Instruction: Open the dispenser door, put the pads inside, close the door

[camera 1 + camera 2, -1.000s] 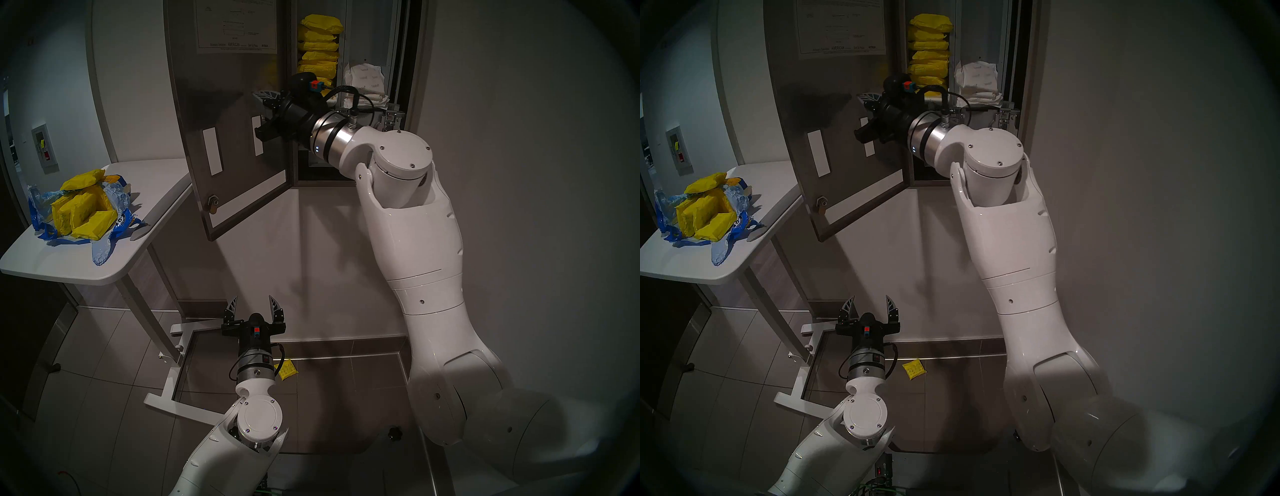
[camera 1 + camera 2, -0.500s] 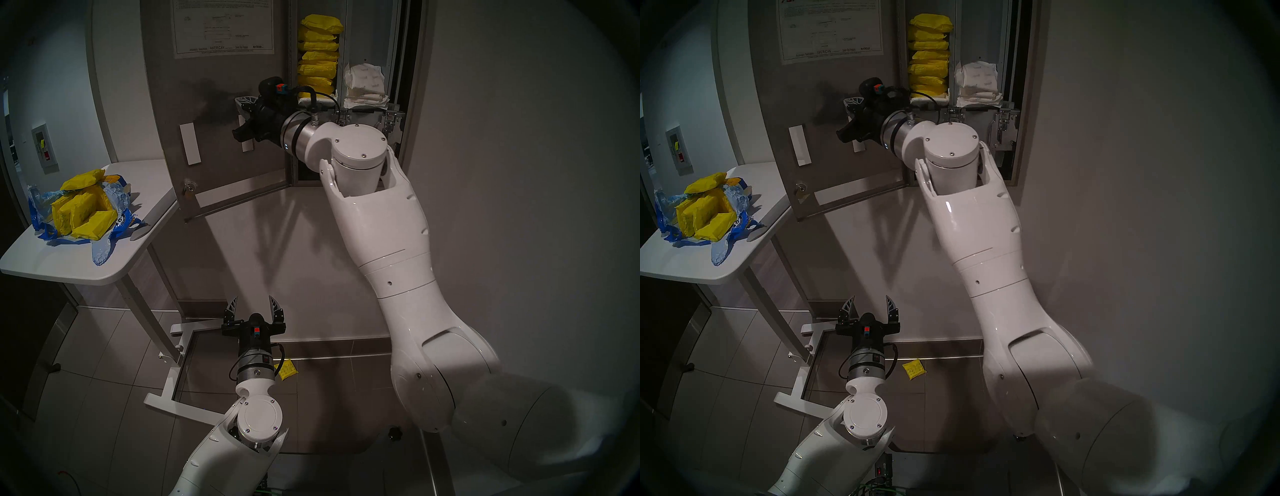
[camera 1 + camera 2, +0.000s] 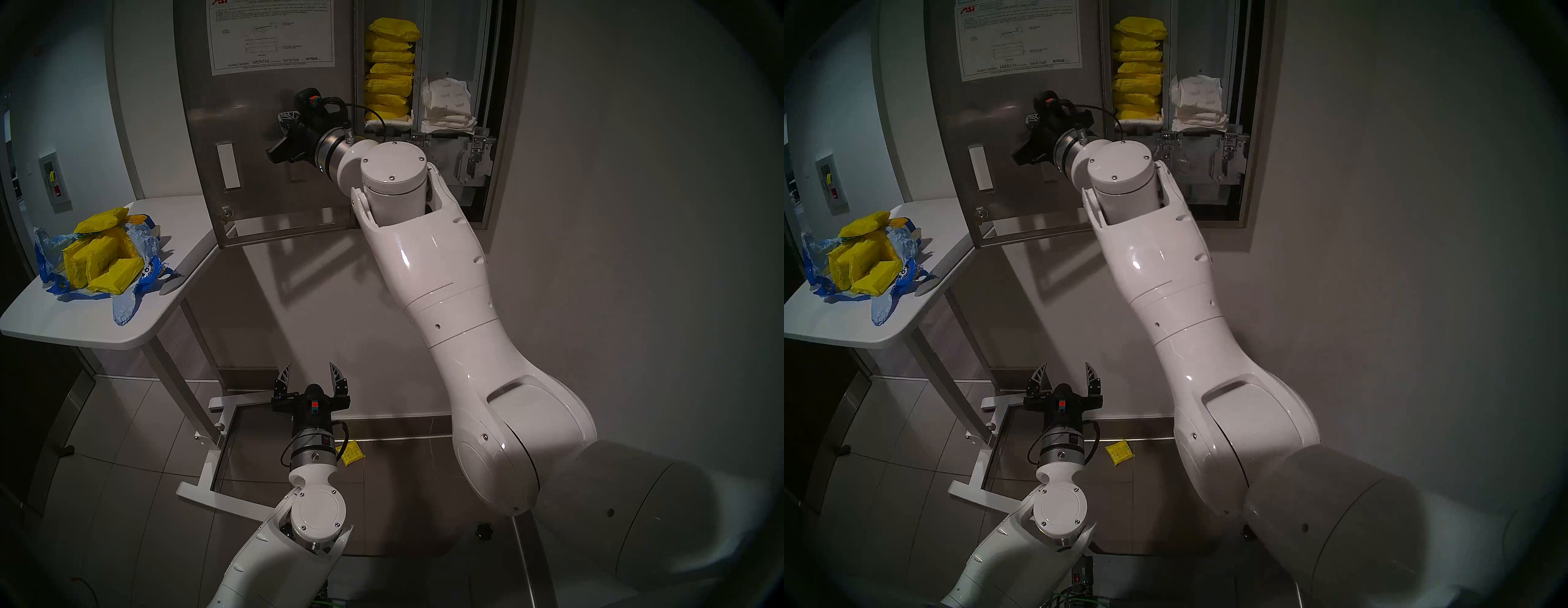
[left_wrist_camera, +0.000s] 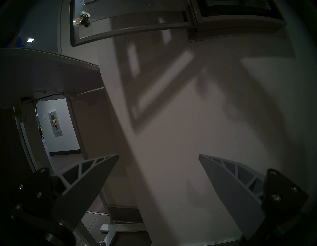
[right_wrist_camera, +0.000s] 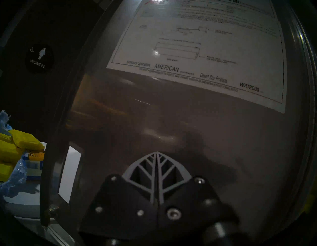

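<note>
The door [image 3: 263, 127] runs off the top edge, taking the top of its paper sheet [image 3: 271, 38] along; the small print there is too fine to read. The right arm [image 3: 424, 254] covers the cabinet's [image 3: 502, 127] lower left. On the floor, a yellow packet [image 3: 353, 453] peeks half-hidden behind the left wrist.

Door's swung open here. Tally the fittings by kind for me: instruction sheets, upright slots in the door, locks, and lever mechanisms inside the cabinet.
Instruction sheet: 1
Upright door slots: 2 (the second is partly hidden behind the right arm's wrist)
Lock: 1
Lever mechanisms: 2
Total: 6
</note>
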Robot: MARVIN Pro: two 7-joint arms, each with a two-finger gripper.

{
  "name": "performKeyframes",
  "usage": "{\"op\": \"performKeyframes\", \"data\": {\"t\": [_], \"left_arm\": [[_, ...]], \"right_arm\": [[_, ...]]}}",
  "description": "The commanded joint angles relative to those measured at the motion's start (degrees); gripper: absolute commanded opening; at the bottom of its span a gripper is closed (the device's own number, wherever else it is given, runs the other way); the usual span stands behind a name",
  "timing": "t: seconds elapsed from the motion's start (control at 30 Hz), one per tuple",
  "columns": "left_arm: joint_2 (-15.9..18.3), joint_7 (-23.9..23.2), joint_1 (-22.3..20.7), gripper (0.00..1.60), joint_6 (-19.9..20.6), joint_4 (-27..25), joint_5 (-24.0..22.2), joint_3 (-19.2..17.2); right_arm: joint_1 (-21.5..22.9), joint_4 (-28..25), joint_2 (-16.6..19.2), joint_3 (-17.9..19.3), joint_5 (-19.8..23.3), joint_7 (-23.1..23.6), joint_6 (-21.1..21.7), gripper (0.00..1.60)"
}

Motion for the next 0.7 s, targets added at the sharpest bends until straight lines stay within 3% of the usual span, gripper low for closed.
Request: {"op": "performKeyframes", "data": {"t": [0.0, 0.3, 0.67], "left_arm": [[-0.2, 0.0, -1.1, 1.6, -0.4, -1.5, 0.2, -0.1], [-0.2, 0.0, -1.1, 1.6, -0.4, -1.5, 0.2, -0.1], [-0.2, 0.0, -1.1, 1.6, -0.4, -1.5, 0.2, -0.1]], "right_arm": [[6.6, 4.3, -3.2, 0.5, -4.2, -4.8, -1.6, 0.0], [10.2, 12.7, -3.8, 1.9, -8.7, -8.3, -3.9, 0.0], [14.7, 20.6, -4.0, 3.7, -10.8, -9.1, -7.5, 0.0]]}}
